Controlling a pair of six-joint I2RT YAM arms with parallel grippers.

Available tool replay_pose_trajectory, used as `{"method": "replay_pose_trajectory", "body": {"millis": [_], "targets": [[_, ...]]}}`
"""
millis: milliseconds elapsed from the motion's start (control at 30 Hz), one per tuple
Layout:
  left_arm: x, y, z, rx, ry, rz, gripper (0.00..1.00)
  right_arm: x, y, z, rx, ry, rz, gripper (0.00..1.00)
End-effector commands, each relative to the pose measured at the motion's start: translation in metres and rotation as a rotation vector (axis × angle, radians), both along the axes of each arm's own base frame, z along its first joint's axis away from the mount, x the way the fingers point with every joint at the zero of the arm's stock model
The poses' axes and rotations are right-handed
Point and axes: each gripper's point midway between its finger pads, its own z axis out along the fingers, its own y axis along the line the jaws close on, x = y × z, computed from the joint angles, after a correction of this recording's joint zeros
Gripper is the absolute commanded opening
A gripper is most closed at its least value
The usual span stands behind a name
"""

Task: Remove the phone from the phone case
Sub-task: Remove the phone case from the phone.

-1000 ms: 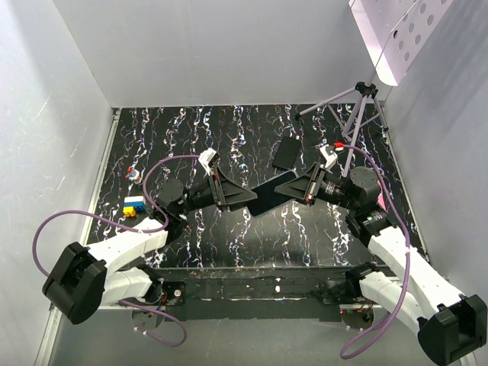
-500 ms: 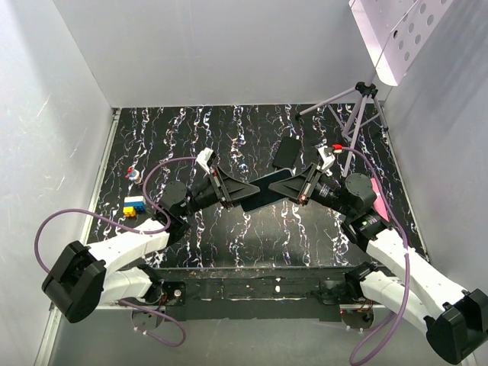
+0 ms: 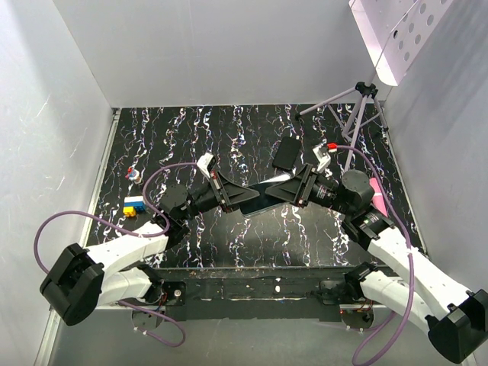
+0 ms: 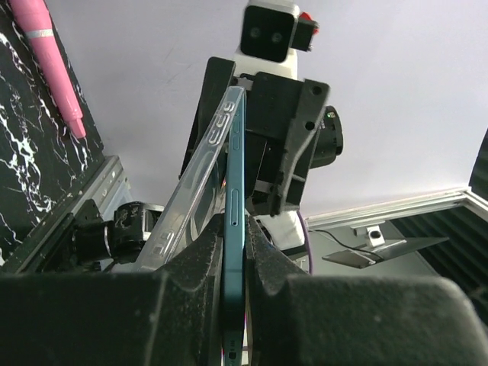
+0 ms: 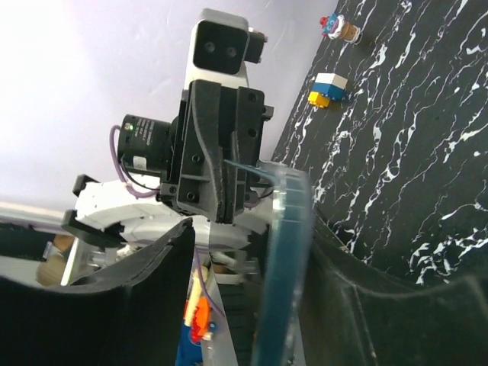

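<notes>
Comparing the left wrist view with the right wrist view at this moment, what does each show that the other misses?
Only the left wrist view shows a pink pen-like object. Only the right wrist view shows the blue, white and yellow blocks and a small toy figure. Both show the phone edge-on, with its clear case splayed away from it. The left gripper is shut on the phone, and the right gripper is open around the case.
</notes>
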Motion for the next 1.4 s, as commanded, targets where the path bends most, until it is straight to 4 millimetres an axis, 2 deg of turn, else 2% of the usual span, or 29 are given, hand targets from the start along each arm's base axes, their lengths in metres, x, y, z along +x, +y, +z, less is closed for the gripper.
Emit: {"method": "replay_pose_trajectory", "body": {"millis": [0,133,400,567,633,733,1000,1033,1067,1100,1133,1167,1267,1300,1367], "targets": [[0.001,0.008,0.027,-0.092,0.055,0.035,0.00,-0.016,0.006,0.021,0.026,-0.166,0.073,0.63],[0.011,0.011,0.033,-0.152,0.133,0.065,0.00,-0.023,0.012,0.019,0.010,-0.196,0.079,0.66],[0.031,0.030,0.036,-0.277,0.241,0.188,0.00,-0.016,0.013,0.010,0.037,-0.218,-0.060,0.68],[0.032,0.032,0.039,-0.294,0.237,0.198,0.00,-0.005,0.022,0.006,0.013,-0.181,-0.110,0.60],[0.032,0.034,0.039,-0.302,0.249,0.199,0.00,0.000,0.026,0.006,0.008,-0.166,-0.128,0.53],[0.032,0.034,0.037,-0.306,0.261,0.198,0.00,0.008,0.031,0.008,0.024,-0.147,-0.149,0.47],[0.031,0.036,0.035,-0.304,0.261,0.203,0.00,0.016,0.041,0.013,0.047,-0.131,-0.177,0.46],[0.031,0.035,0.036,-0.307,0.258,0.201,0.00,0.019,0.041,0.009,0.030,-0.122,-0.193,0.42],[0.030,0.035,0.036,-0.307,0.255,0.198,0.00,0.024,0.038,0.005,0.015,-0.110,-0.225,0.33],[0.030,0.036,0.037,-0.308,0.246,0.202,0.00,0.027,0.036,0.001,-0.006,-0.098,-0.247,0.18],[0.031,0.036,0.037,-0.306,0.234,0.208,0.00,0.031,0.033,-0.009,-0.046,-0.067,-0.274,0.08],[0.030,0.037,0.038,-0.296,0.214,0.214,0.00,0.036,0.028,-0.017,-0.087,-0.034,-0.309,0.04],[0.029,0.039,0.035,-0.211,0.112,0.252,0.00,0.039,0.006,-0.063,-0.275,0.079,-0.394,0.04],[0.030,0.039,0.024,-0.136,0.104,0.272,0.00,0.036,-0.005,-0.083,-0.358,0.131,-0.418,0.06],[0.035,0.049,0.006,0.013,0.047,0.343,0.00,0.029,-0.025,-0.104,-0.469,0.166,-0.449,0.11]]}}
